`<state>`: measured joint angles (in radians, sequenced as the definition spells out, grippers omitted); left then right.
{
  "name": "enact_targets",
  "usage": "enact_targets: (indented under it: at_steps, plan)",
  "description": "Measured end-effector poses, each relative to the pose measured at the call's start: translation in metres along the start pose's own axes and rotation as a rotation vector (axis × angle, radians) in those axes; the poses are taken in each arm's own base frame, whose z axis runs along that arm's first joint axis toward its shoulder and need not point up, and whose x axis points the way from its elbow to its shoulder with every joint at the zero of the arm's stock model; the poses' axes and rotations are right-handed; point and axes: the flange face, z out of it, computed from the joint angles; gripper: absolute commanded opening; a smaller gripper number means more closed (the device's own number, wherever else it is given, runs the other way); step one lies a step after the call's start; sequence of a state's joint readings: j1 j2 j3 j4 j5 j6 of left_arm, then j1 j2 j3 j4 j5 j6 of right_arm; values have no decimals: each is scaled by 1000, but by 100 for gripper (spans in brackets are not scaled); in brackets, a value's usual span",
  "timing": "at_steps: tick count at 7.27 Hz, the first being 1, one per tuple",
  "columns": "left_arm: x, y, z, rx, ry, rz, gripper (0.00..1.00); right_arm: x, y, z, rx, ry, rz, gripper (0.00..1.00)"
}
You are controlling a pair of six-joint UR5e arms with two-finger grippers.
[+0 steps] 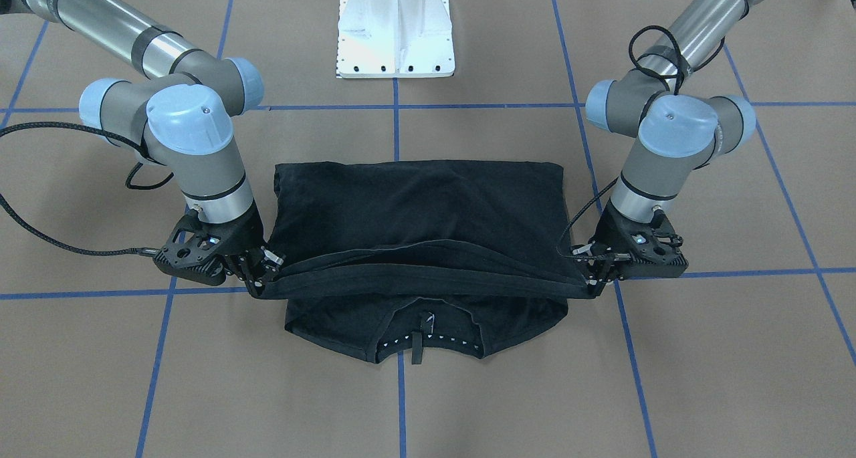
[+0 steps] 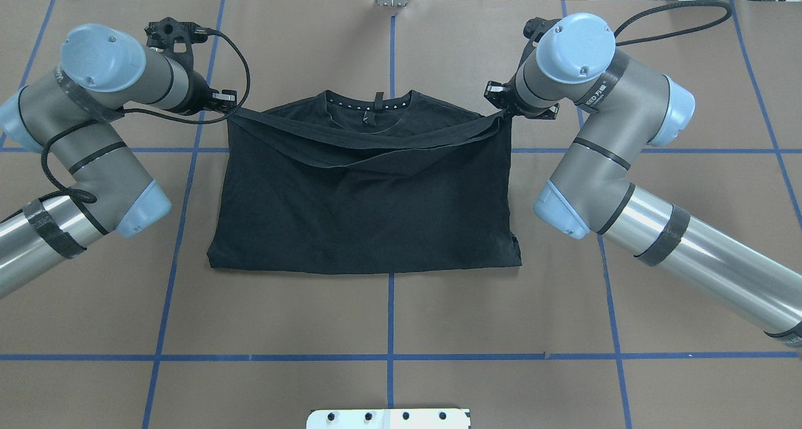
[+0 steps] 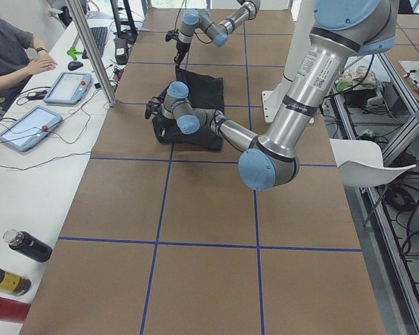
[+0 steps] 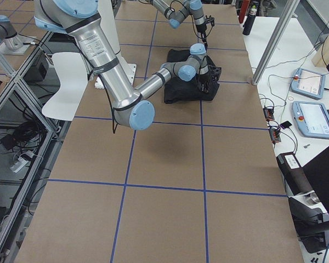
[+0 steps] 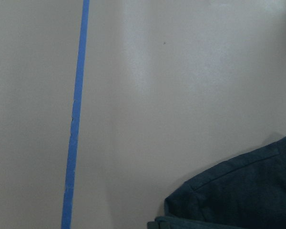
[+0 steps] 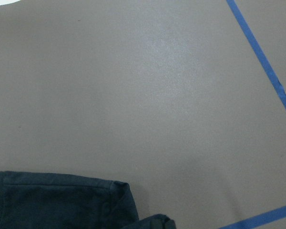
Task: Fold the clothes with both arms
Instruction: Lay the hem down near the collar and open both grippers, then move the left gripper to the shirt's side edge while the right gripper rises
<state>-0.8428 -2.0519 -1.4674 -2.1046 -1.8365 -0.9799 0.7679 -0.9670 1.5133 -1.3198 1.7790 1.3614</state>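
- The black T-shirt [image 2: 363, 210] lies flat in the middle of the table [image 2: 388, 316], plain side up. Its collar [image 2: 376, 103] is at the far edge from the robot.
- A doubled-over layer covers most of the body, so I read this as the bottom-to-top fold, well along but not landed.
- The hem [image 2: 369, 147] runs as a drawn band from one side to the other. It sags a little in the middle and sits just short of the collar, lifted slightly off the cloth beneath.
- The left gripper [image 2: 227, 108] is clenched on the hem's corner at its own side, fingers pinched down to a point on the fabric.
- The right gripper [image 2: 504, 111] has the opposite corner nipped tight in the same way. The two sit roughly level with each other, low over the table, one off each shoulder.
- Both wrist cameras show mostly bare brown table and a blue tape line [image 5: 75, 119]. Only a corner of dark cloth shows at the bottom edge.
- Next call, as I judge it: carry the hem the last bit toward the collar, keeping both corners level so the edge lands square. Then lower it onto the shoulders and let go.
- The risk is uneven travel or a slack middle, which would leave a skewed or wrinkled top edge.
- Beyond the shirt, blue tape marks out the table and the white pedestal base [image 1: 396, 37] stands well clear.
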Motion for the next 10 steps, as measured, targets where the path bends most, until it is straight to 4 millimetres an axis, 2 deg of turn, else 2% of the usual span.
enact_targets:
  at_steps: [2,3,4,5,6,9,10]
  plan:
    - [-1,0,3,-2,-1,19,0,2,-2,4,3,3,-15,0]
    - [0,0,2,-1,2,22,4,4,-3,4,5,4,-25,0]
    - [0,0,2,2,9,25,23,5,-7,3,9,5,-35,28]
    - [0,-1,0,5,18,34,64,7,-11,2,13,6,-44,99]
    - [0,-2,-1,9,24,51,100,8,-14,1,16,7,-52,100]
    - [-1,-7,-15,5,92,70,100,10,-24,-5,6,0,-89,100]
    - [-6,0,-26,-13,139,79,100,12,-27,-9,-22,-13,-113,100]
